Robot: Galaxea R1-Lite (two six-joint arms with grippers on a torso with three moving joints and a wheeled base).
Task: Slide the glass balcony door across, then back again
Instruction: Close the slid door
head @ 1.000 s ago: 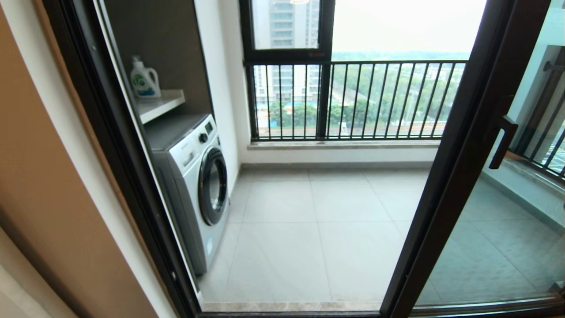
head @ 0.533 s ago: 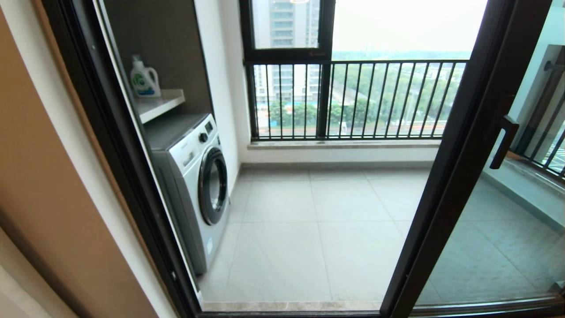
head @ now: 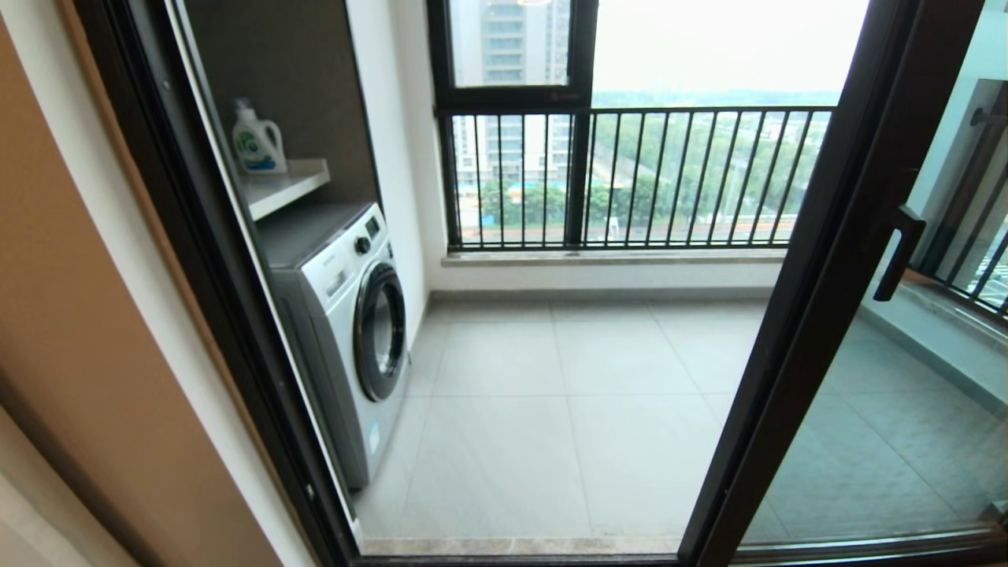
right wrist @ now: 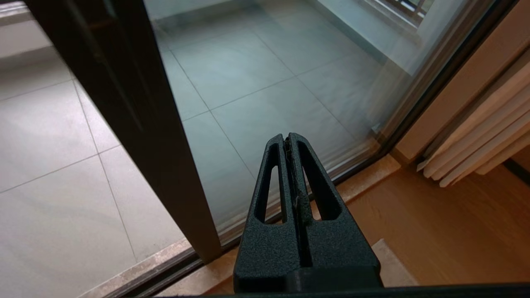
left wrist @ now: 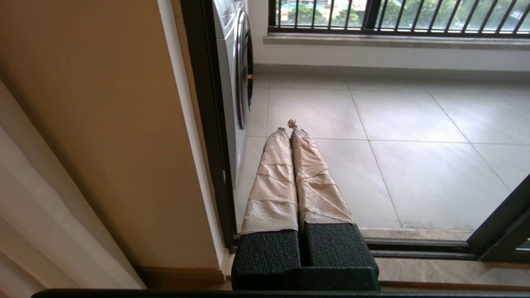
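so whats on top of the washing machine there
Nothing rests directly on the washing machine; its grey top looks bare. Just above it sits a white shelf holding a white detergent bottle. The back of the machine's top, under the shelf, is hidden.

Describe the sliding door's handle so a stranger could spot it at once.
Start at the open doorway onto the balcony; on its right stands the glass balcony door in a dark brown frame. On that frame's upright sits the black bar handle, the only handle on any dark frame here.
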